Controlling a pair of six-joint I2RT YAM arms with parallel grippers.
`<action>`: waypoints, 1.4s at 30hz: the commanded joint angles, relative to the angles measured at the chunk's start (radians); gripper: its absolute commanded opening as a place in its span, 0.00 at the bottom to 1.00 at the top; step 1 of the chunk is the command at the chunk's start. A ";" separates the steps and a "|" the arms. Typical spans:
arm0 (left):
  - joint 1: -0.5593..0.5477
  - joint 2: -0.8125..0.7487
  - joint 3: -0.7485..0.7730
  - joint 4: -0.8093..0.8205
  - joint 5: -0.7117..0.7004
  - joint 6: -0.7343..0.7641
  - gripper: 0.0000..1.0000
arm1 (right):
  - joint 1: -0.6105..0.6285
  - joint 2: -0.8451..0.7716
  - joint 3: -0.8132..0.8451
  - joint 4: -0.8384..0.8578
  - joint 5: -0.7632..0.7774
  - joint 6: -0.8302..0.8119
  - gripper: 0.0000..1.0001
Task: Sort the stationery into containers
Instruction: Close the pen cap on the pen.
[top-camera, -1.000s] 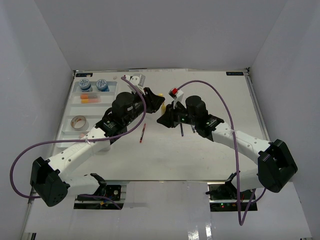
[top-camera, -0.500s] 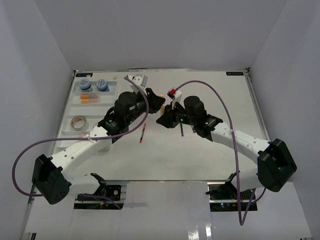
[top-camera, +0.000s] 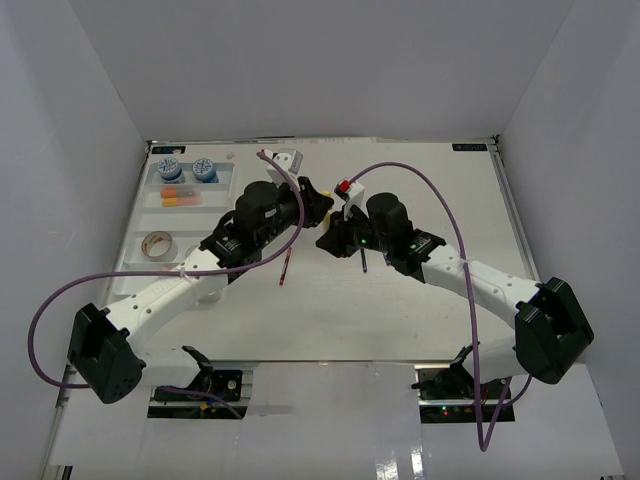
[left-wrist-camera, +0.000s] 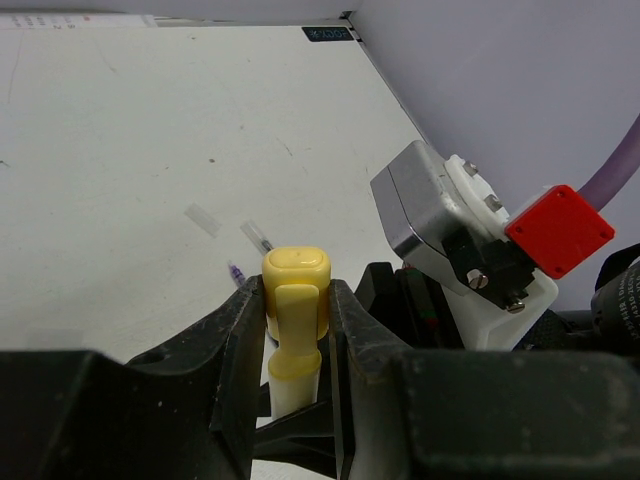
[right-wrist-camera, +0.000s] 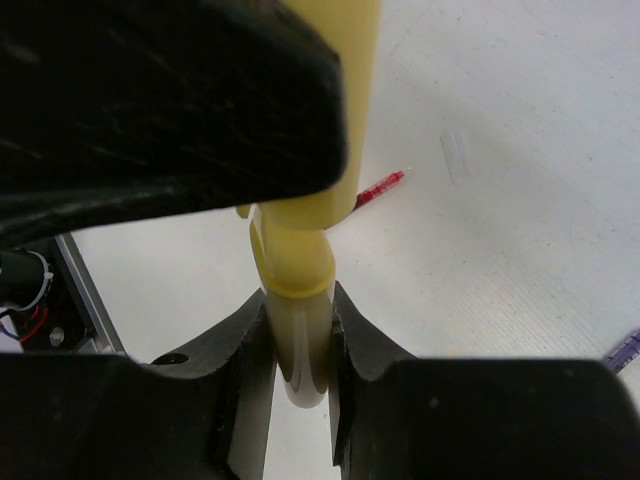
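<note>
Item: yellow marker (left-wrist-camera: 296, 300), mid-air over bench (top-camera: 420, 310) centre. Left jaws clamped on its cap end, right jaws on its barrel. Step: handover. Next, I judge: left releases, right keeps hold of it.

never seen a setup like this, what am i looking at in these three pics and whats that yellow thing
These are two robot arms bolted to the near edge of a white table, sorting stationery. The wide picture comes from a fixed camera above and behind them; each close-up comes from a camera on one wrist. At the left lies a white tray holding two blue-white tubs, orange erasers and a tape roll. A red pen and a dark pen lie loose on the table. The yellow thing is a marker: the left fingers grip its cap and the right fingers its barrel, so both arms hold it at once.
</note>
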 joint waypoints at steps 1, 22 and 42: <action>-0.010 -0.006 0.035 -0.059 0.033 0.008 0.08 | 0.005 -0.022 0.047 0.068 0.006 -0.038 0.08; -0.010 -0.072 -0.007 -0.004 -0.018 0.033 0.08 | 0.005 -0.059 0.034 0.062 -0.023 -0.067 0.08; -0.011 -0.037 0.027 -0.075 0.019 0.027 0.06 | -0.008 -0.082 0.050 0.058 0.012 -0.090 0.08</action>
